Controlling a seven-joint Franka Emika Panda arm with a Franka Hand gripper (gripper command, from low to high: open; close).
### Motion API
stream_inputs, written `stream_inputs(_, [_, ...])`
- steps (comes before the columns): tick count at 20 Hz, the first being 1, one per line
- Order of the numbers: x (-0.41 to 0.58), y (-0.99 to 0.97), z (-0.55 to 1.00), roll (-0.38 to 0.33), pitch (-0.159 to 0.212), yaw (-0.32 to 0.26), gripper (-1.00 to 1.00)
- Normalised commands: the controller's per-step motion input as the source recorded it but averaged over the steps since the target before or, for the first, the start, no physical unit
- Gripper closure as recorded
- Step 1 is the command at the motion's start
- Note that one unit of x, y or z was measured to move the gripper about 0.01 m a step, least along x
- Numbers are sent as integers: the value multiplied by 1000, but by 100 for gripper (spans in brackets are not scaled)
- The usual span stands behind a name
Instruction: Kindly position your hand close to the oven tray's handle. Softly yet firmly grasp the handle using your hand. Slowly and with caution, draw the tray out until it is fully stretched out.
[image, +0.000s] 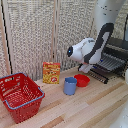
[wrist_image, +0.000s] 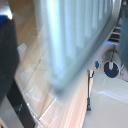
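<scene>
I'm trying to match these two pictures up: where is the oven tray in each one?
Exterior view: the oven tray lies at the exterior view's right, above the table's far end.
Wrist view: the oven tray is probably the blurred slatted band running across the picture, very close; too blurred to be sure.
Shared landmark: the wooden table.

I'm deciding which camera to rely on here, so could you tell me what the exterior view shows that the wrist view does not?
Only the exterior view shows the red basket, yellow box, blue cup, red bowl, the arm and the whole oven tray. Only the wrist view shows a blurred close-up of pale bars. Both share the wooden table. The gripper's fingers are clear in neither.
</scene>
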Motion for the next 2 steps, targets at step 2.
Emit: stream_inputs(2, [117,140,333,2,-11,37,-100])
